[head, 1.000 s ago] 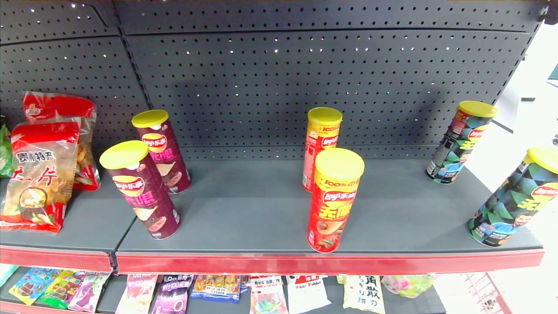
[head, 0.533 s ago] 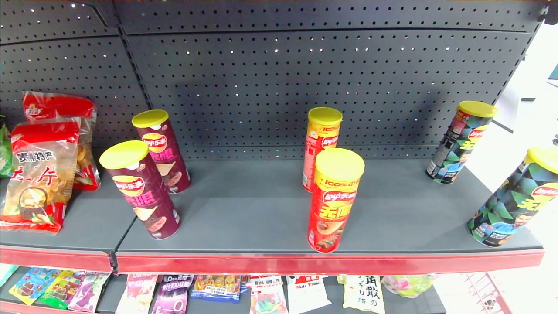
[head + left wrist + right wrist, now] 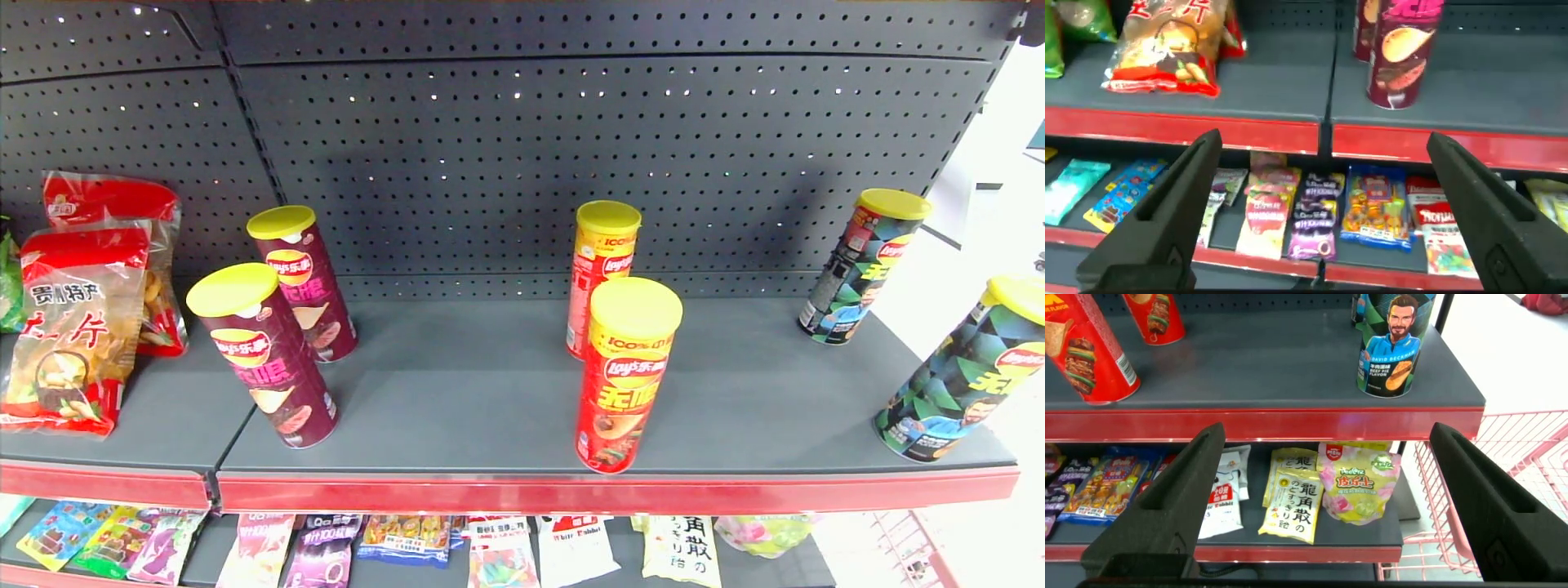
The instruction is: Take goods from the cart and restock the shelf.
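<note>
**Both pincers empty at the shelf, cart low to the right**

The dark grey metal shelf with a red front lip (image 3: pixel 490 408) spans the head view, with pegboard behind it. Lower down and to the robot's right stands the pink wire cart (image 3: pixel 1503 457); what goods it holds cannot be made out.

Six tall cardboard chip cans with yellow lids stand upright on the shelf in front-and-back pairs. The maroon cans (image 3: pixel 265 359) are toward the left, the red-and-yellow cans (image 3: pixel 624 380) in the middle and the dark teal-patterned cans (image 3: pixel 959 376) at the right end. Bare deck lies between the pairs. Red-and-clear snack bags (image 3: pixel 69 327) lean at the far left.

The left pincer (image 3: pixel 1323 139) faces the shelf lip below the maroon cans, its jaws spread wide with nothing between them. The right pincer (image 3: pixel 1327 429) gapes just as wide and empty below a teal can, with the cart near on its right.

The right arm looks the nearer to the cart, so a pick there would mean reaching down and rightward, away from the shelf. New cans would likely go in upright, long axis vertical.
</note>
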Robot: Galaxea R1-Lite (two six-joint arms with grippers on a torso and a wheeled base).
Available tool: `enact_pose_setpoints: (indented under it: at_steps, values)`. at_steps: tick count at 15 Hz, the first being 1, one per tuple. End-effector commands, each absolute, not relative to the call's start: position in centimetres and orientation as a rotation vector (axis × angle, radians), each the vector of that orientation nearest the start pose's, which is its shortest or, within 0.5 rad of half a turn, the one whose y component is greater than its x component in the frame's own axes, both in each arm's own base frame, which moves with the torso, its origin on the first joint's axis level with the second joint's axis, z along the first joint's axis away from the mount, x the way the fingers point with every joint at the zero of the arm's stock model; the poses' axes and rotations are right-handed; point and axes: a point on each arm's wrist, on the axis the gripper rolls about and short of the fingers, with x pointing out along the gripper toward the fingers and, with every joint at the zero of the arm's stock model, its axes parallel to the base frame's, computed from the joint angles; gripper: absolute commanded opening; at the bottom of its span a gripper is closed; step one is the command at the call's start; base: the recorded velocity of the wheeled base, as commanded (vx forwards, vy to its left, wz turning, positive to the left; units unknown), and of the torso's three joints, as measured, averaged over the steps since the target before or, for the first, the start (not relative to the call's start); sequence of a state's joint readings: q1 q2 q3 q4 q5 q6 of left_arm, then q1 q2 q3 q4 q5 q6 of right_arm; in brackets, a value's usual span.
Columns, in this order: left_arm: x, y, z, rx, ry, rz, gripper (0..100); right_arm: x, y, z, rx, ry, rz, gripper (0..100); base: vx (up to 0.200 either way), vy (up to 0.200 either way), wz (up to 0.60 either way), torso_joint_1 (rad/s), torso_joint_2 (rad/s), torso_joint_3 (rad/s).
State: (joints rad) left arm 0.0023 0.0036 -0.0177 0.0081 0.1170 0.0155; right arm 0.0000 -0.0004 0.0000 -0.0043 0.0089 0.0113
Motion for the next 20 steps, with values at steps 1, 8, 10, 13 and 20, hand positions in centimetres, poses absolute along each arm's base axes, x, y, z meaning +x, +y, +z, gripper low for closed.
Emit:
enact_pose_setpoints:
  at_steps: [1,8,10,13,20]
  values:
    - [-2.40,0.27,8.02,0.004,-0.009,0.127,100,-2.28,0.02,7.60,0.011,-0.005,0.009,100,0.000,0.000,0.00,0.000,0.00,0.000]
    - [-2.36,0.41,8.05,-0.013,-0.029,0.192,100,-2.28,0.02,7.58,0.008,-0.003,0.008,100,0.000,0.000,0.00,0.000,0.00,0.000]
    - [-2.29,0.18,8.12,0.029,-0.048,0.084,100,-2.28,0.02,7.60,0.006,-0.005,0.008,100,0.000,0.000,0.00,0.000,0.00,0.000]
    - [-2.27,-0.10,8.12,0.064,-0.049,-0.035,100,-2.28,0.02,7.60,0.008,-0.005,0.008,100,0.000,0.000,0.00,0.000,0.00,0.000]
    - [-2.29,0.11,8.00,0.062,-0.029,0.052,100,-2.28,0.01,7.58,0.008,-0.003,0.006,100,0.000,0.000,0.00,0.000,0.00,0.000]
